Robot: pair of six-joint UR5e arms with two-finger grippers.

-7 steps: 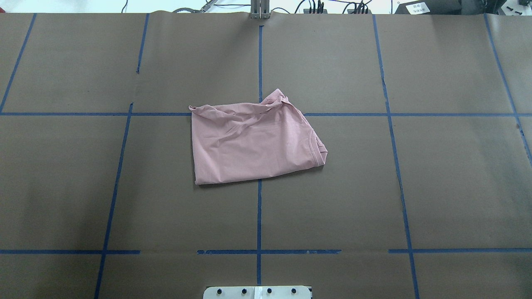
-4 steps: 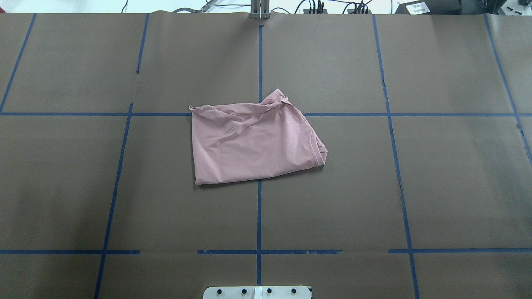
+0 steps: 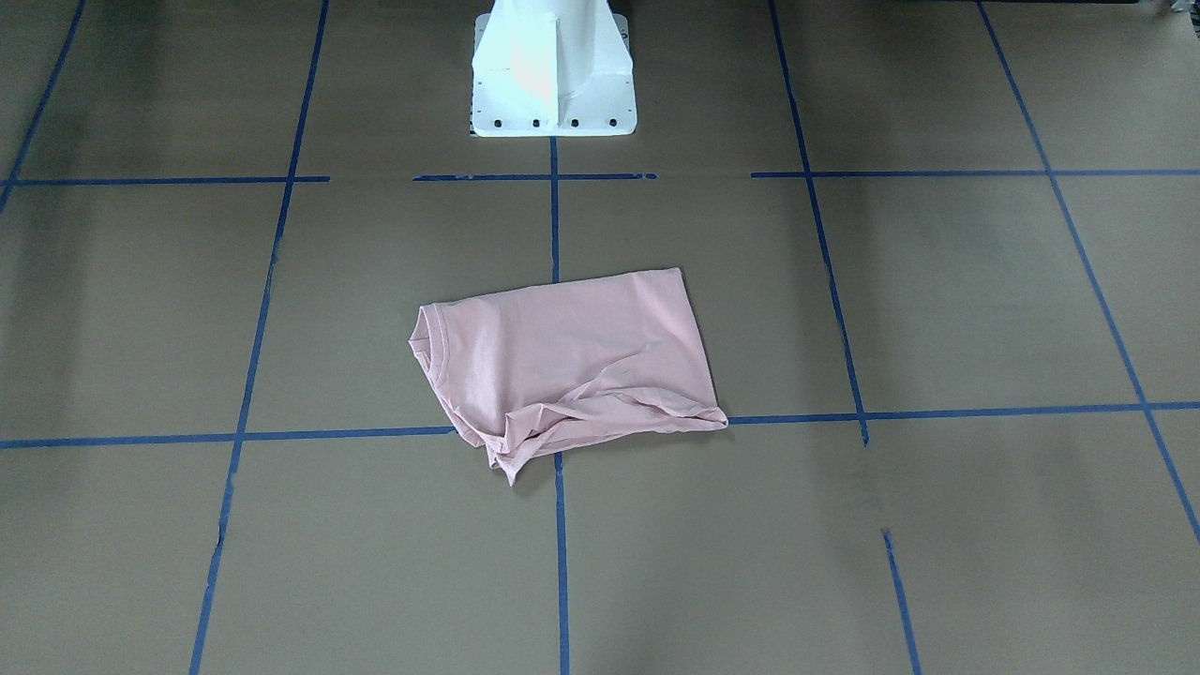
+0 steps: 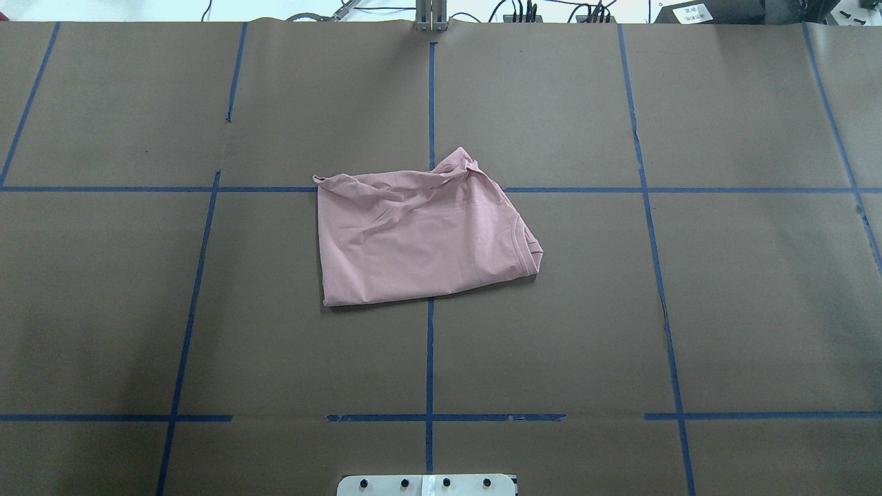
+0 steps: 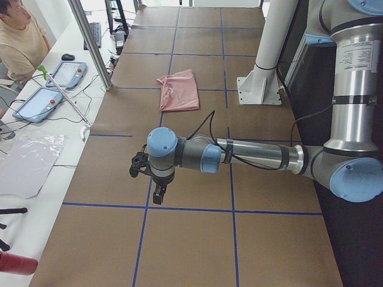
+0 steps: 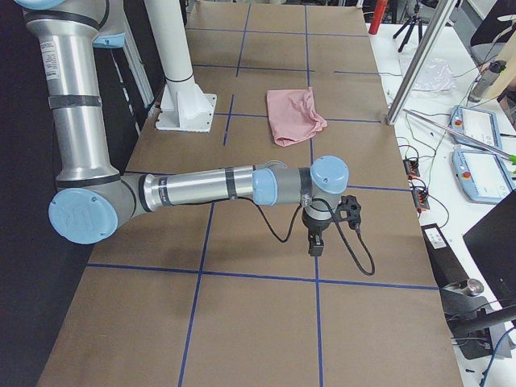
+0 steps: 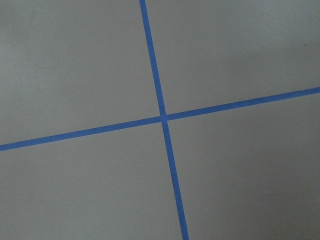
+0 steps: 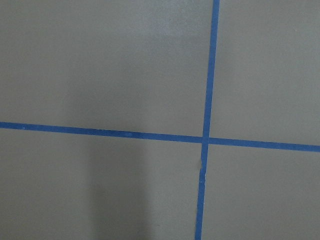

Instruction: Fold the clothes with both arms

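The light pink T-shirt [image 4: 420, 238] lies folded into a rough rectangle at the middle of the brown table, back side up, with its print hidden. Its ribbed collar [image 4: 527, 251] is on the right in the overhead view, and the far edge is wrinkled. It also shows in the front-facing view [image 3: 562, 361] and both side views [image 5: 178, 89] [image 6: 294, 113]. My left gripper [image 5: 158, 194] hangs over bare table far from the shirt. My right gripper [image 6: 316, 242] does the same at the other end. I cannot tell whether either is open or shut.
The white pedestal base [image 3: 553, 84] stands at the robot's edge of the table. Blue tape lines [image 4: 429, 358] grid the brown paper. An operator [image 5: 18, 42] sits beside tablets [image 5: 66, 75] past the far edge, near a metal post [image 5: 90, 42].
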